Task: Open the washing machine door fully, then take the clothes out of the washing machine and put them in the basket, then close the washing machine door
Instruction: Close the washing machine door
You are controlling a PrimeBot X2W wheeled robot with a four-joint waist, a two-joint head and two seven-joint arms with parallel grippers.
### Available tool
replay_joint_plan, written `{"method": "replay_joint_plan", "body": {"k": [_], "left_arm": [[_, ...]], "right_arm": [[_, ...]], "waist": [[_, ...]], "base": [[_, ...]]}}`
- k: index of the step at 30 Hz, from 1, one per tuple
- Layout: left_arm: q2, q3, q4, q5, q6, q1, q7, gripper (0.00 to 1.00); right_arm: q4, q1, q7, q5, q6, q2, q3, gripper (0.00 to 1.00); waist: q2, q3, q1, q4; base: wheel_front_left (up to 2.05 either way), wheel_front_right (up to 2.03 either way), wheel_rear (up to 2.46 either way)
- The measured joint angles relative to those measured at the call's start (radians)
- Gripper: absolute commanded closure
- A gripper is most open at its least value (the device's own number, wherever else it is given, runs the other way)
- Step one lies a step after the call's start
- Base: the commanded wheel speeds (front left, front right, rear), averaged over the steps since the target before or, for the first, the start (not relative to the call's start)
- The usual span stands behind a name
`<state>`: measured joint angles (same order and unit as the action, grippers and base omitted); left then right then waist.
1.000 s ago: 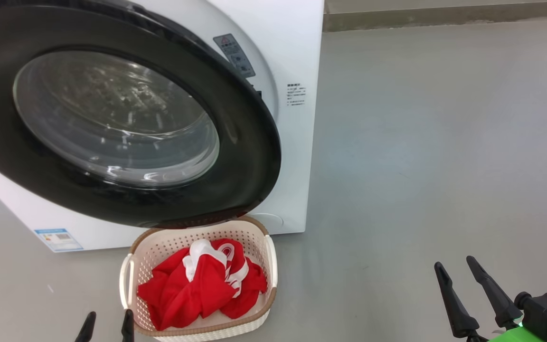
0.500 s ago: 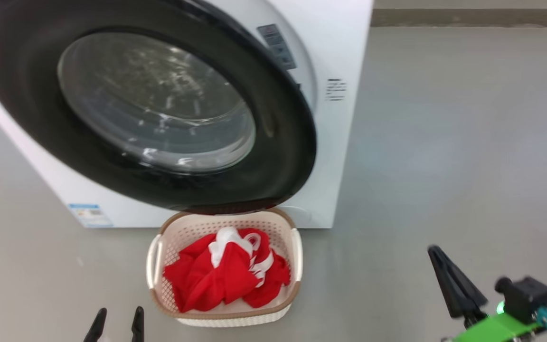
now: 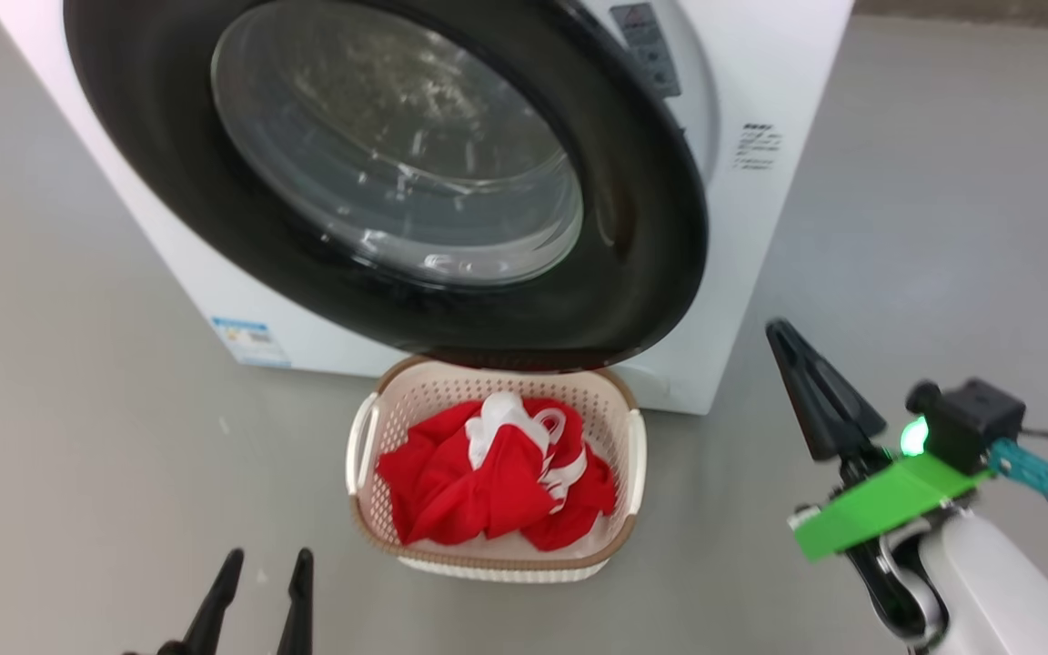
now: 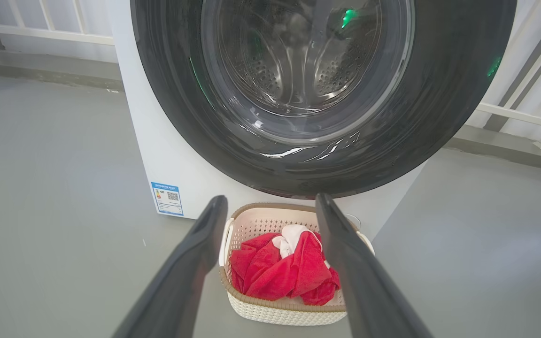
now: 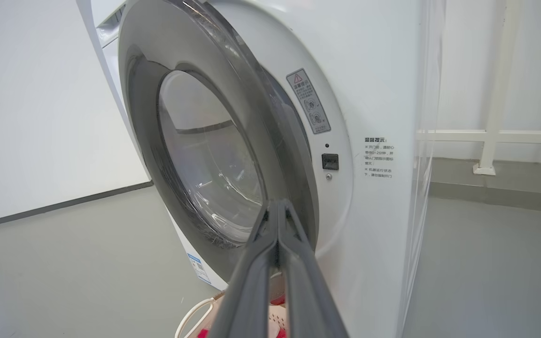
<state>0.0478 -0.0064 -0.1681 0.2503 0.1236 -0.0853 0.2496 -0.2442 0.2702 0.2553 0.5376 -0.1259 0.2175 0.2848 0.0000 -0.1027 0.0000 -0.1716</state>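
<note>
Clothes (image 3: 497,482), red with white trim, lie heaped in the basket (image 3: 488,566). It sits on the floor (image 3: 942,227) just in front of the washing machine (image 3: 788,82), its far end under the lower edge of the door (image 3: 660,273). Door, basket and clothes keep the same places relative to one another as a second ago. Everything in the head view now sits further right, so the camera has turned. The real change is the right gripper (image 3: 775,329): its two fingers stood apart a second ago and now press together into one point, holding nothing. It has also come nearer the machine's near right corner. The left gripper (image 3: 269,555) stays wide and empty at the near left.

Between its own spread fingers, the left wrist view faces the door squarely. It shows the holed steel drum (image 4: 294,70) through the glass, a blue label (image 4: 167,199) low on the machine's front, and a white railing (image 4: 524,112) behind. The right wrist view takes the door edge-on. There the door stands ajar from the front panel, which carries a warning sticker (image 5: 309,101) and a dark latch (image 5: 330,162). The gripper's closed tips point at the door's rim.
</note>
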Motion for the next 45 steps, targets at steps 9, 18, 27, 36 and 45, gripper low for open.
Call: {"method": "replay_joint_plan", "body": {"k": [9, 18, 27, 36, 45], "left_arm": [[0.000, -0.055, 0.024, 0.026, -0.010, 0.074, 0.000, 0.00], [-0.003, -0.108, 0.041, 0.060, -0.031, 0.147, 0.000, 0.00], [-0.004, -0.137, 0.058, 0.068, -0.041, 0.183, 0.000, 0.00], [-0.007, -0.176, 0.085, 0.079, -0.054, 0.232, 0.000, 0.00], [-0.009, -0.203, 0.101, 0.087, -0.068, 0.259, 0.000, 0.00]], "right_arm": [[-0.060, 0.159, 0.000, 0.019, 0.000, 0.030, 0.072, 1.00], [-0.099, 0.255, 0.000, 0.035, 0.000, 0.060, 0.087, 1.00], [-0.112, 0.309, 0.000, 0.041, 0.000, 0.066, 0.086, 1.00], [-0.109, 0.390, 0.000, 0.057, -0.003, 0.089, 0.029, 1.00], [-0.096, 0.445, 0.000, 0.056, -0.010, 0.091, -0.031, 1.00]], "waist": [[0.0000, -0.081, 0.0001, -0.048], [0.0000, -0.179, 0.0000, -0.086], [0.0000, -0.248, 0.0000, -0.117], [0.0000, -0.316, 0.0000, -0.135], [0.0001, -0.373, 0.0000, -0.159]], "base": [[0.00, 0.00, 0.00], [0.00, 0.00, 0.00], [0.00, 0.00, 0.00], [0.00, 0.00, 0.00], [0.00, 0.00, 0.00]]}}
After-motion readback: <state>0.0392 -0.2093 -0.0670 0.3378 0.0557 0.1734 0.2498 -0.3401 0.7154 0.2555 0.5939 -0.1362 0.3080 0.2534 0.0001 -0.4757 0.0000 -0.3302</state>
